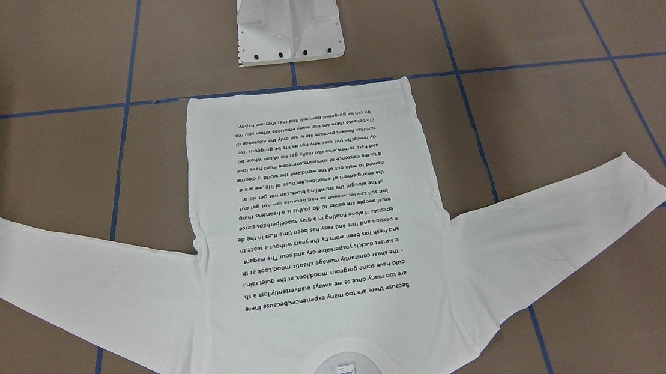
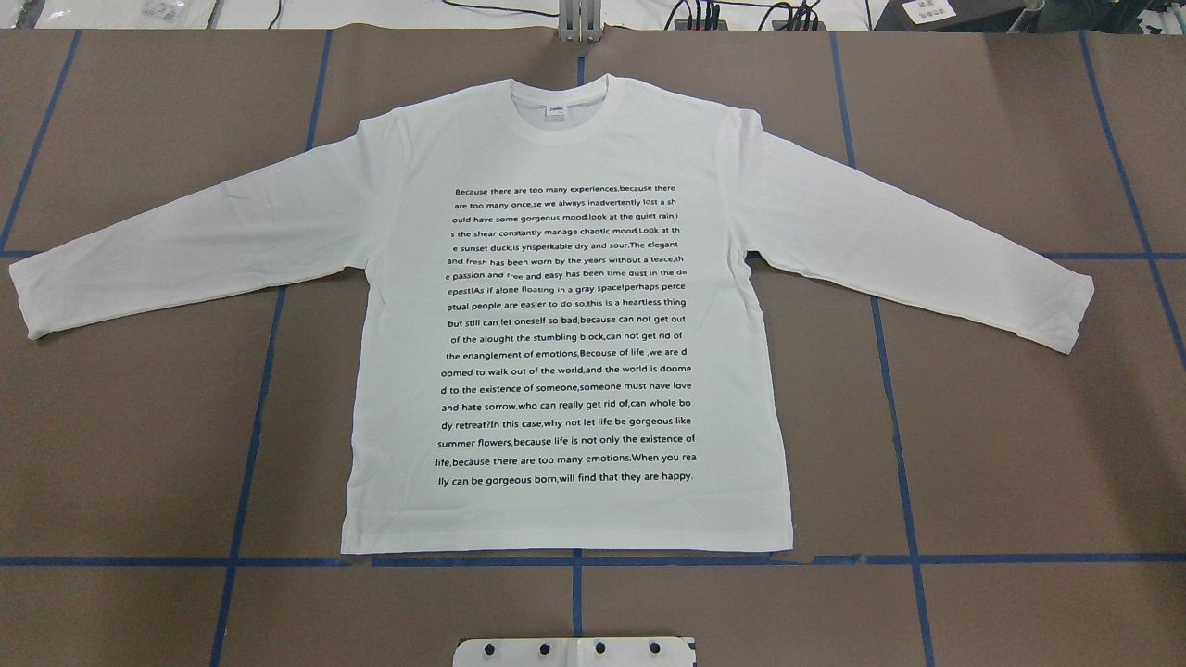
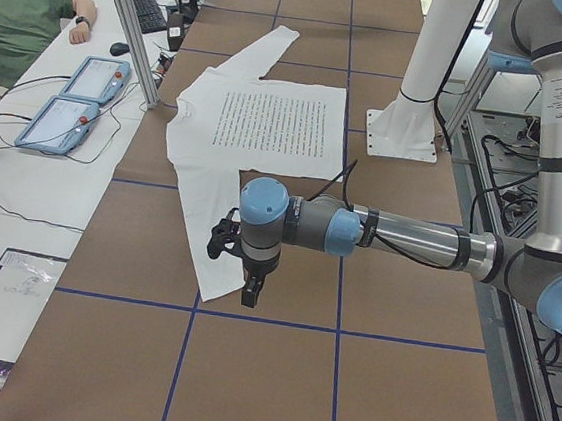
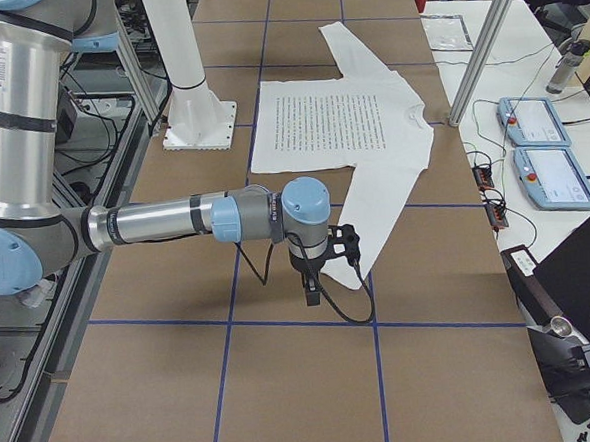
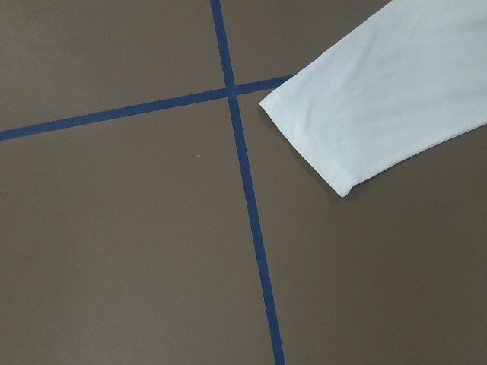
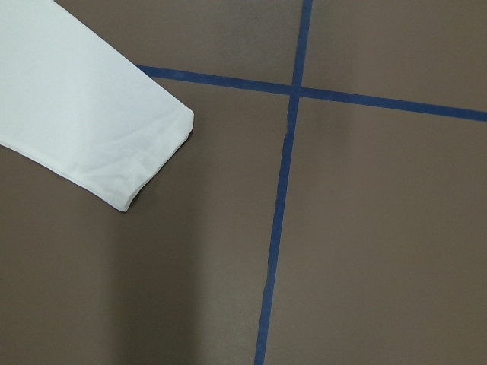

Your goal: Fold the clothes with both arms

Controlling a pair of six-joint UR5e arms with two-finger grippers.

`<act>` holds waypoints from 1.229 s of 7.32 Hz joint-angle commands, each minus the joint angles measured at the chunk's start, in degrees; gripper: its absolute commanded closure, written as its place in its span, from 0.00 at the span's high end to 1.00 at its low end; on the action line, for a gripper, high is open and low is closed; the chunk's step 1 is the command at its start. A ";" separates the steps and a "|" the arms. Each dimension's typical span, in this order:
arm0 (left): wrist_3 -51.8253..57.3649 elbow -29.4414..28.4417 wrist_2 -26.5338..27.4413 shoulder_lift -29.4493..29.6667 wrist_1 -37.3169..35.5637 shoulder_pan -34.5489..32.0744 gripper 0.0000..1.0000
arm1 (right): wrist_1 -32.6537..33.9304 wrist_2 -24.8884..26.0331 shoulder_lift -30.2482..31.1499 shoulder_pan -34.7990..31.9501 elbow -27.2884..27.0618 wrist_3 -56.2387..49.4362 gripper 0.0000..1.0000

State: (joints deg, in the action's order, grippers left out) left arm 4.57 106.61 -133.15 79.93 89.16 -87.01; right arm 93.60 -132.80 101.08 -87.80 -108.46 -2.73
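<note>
Across the middle of the overhead view, the white T-shirt point(image 2: 574, 315) lies flat on the brown table point(image 2: 1019, 445). Its text face is up, its collar is toward the top edge, and both sleeves are spread wide. Folding has not begun.

Low in the left side view, the left gripper point(image 3: 251, 296) hangs near the left sleeve cuff point(image 5: 304, 144). The right gripper point(image 4: 311, 296) hangs near the right sleeve cuff point(image 6: 156, 163). I cannot tell whether either's jaws are parted.

Next, I judge, each gripper must shift over its cuff, descend and pinch it.
</note>
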 commanded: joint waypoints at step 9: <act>-0.97 4.57 0.00 0.31 -0.74 0.35 1.00 | -43.09 0.61 -10.88 17.48 24.28 38.56 1.00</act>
State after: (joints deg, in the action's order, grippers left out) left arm 3.61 111.07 -133.10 80.31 88.47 -86.66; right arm 61.25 -132.41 92.43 -72.18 -92.73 30.75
